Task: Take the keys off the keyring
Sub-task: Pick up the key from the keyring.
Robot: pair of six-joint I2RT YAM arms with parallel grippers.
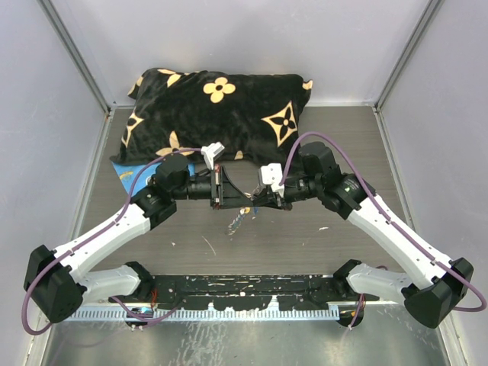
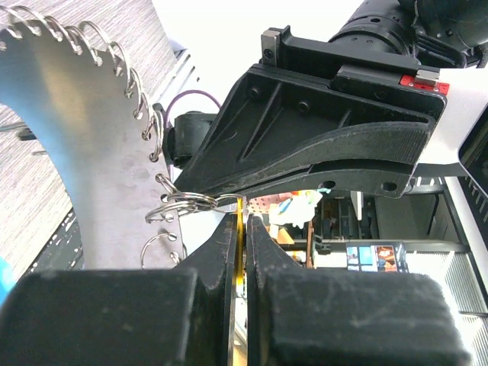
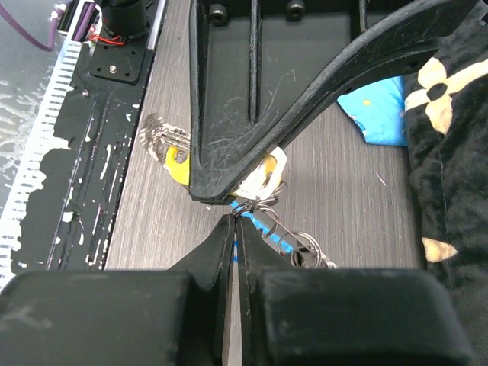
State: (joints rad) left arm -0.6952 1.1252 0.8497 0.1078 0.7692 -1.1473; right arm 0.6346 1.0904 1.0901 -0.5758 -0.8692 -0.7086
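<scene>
Tip to tip at the centre of the overhead view, the left tool point(image 1: 223, 191) and right tool point(image 1: 259, 200) meet above the table point(image 1: 328, 236). The right tool's tips are closed on the wire of the keyring point(image 3: 284, 238). The left tool is clamped on a thin yellow edge among the keys point(image 3: 177, 164), which are bunched at its tip. The rest of the ring dangles just below.

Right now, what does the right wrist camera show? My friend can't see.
The right hand pinches the wire keyring, tip to tip with the left hand gripping a yellow key. A black flowered pillow lies at the right.
</scene>
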